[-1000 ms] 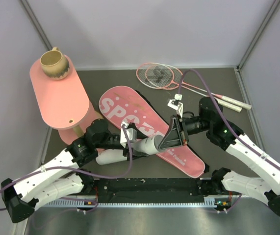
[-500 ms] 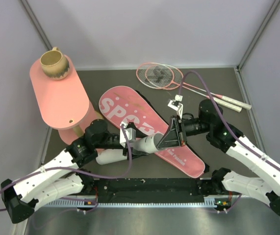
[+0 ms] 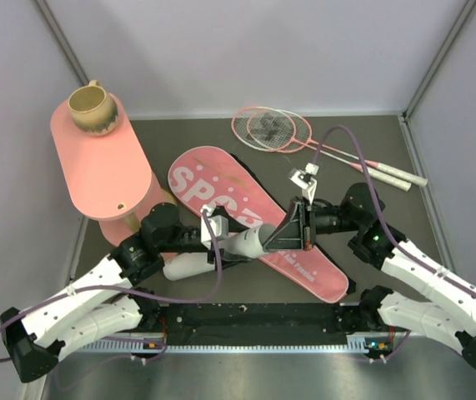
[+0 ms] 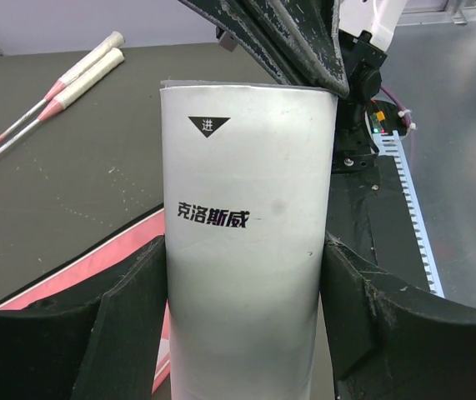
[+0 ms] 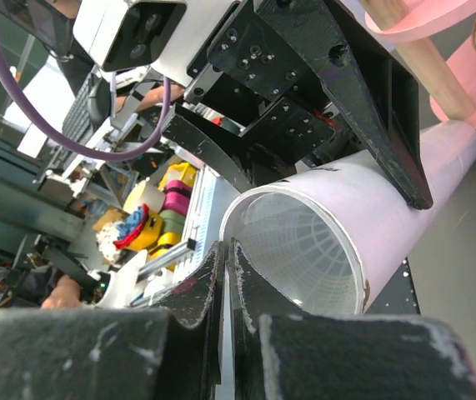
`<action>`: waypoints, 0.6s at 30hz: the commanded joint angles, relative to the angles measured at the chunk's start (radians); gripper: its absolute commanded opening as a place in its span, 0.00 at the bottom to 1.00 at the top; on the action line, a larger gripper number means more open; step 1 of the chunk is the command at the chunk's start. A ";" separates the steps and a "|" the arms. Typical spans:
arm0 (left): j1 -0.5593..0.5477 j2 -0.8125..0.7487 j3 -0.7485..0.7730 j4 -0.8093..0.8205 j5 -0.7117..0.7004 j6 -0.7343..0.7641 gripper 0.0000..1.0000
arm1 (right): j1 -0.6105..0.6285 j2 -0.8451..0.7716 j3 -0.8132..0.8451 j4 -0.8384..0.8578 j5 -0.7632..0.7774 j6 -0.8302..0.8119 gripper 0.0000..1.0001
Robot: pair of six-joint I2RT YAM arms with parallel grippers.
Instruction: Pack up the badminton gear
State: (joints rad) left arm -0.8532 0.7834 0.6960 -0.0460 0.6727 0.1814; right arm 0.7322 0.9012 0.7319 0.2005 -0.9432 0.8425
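My left gripper (image 3: 219, 237) (image 4: 244, 258) grips a long white tube (image 3: 246, 244) (image 4: 246, 150) on both sides and holds it above the pink "SPORT" bag (image 3: 212, 179) (image 4: 96, 262). The tube's open mouth faces my right gripper (image 3: 278, 242) (image 5: 225, 250). That gripper is shut, its tips at the tube's rim (image 5: 388, 208). A white shuttlecock (image 5: 304, 250) shows deep inside the tube. Two pink-framed rackets (image 3: 271, 129) lie at the back of the table, their handles (image 4: 79, 79) pointing right.
A pink oval tiered table (image 3: 104, 167) stands at the left with a tan mug (image 3: 90, 104) on top. Grey walls enclose the table on three sides. The black rail (image 3: 254, 317) runs along the near edge.
My right gripper has crept a little left, closer to the tube's mouth, and its arm has dropped slightly. The left gripper keeps the tube almost still.
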 commanded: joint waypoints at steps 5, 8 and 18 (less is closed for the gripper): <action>-0.009 -0.027 0.010 0.179 0.085 0.023 0.00 | 0.015 0.107 -0.046 0.146 0.014 0.061 0.00; -0.007 -0.035 0.007 0.179 0.087 0.023 0.00 | 0.016 0.114 -0.042 0.129 -0.003 0.058 0.21; -0.009 -0.047 -0.001 0.159 0.054 0.043 0.00 | -0.034 -0.145 0.170 -0.283 0.265 -0.215 0.75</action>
State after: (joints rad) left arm -0.8536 0.7673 0.6804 -0.0341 0.7086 0.1841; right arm 0.7296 0.8581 0.8204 0.1158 -0.8822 0.7853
